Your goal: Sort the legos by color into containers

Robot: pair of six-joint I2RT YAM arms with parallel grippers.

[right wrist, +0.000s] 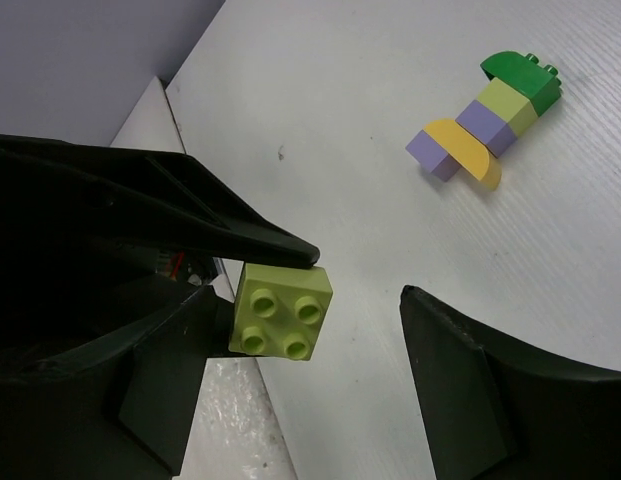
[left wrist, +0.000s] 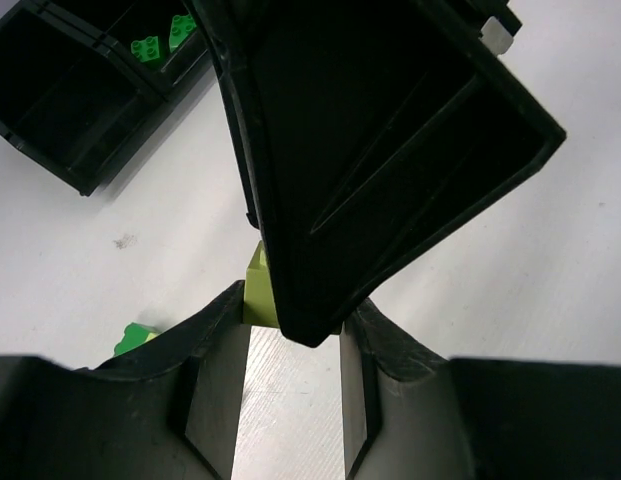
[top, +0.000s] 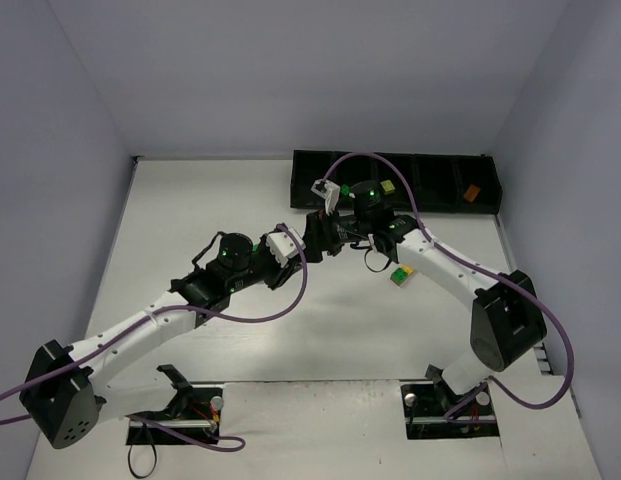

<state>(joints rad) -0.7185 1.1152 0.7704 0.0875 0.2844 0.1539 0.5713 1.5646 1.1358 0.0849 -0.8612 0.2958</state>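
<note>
The left claw, reaching in from the near left, was closed on a lime brick above the bench at mid-scene. A finger of the right arm hid most of that grip in the left wrist view. A green brick lay just left of the claw, cut off by its finger. The right claw stood wide, one finger against the lime brick and the other well apart. From above, the two claws overlapped and their tips could not be told apart. To the right, a mixed stack lay on the bench. At the far right, the black tray held green bricks, a yellow-green one and an orange one. The arms partly hid its left compartments.
</note>
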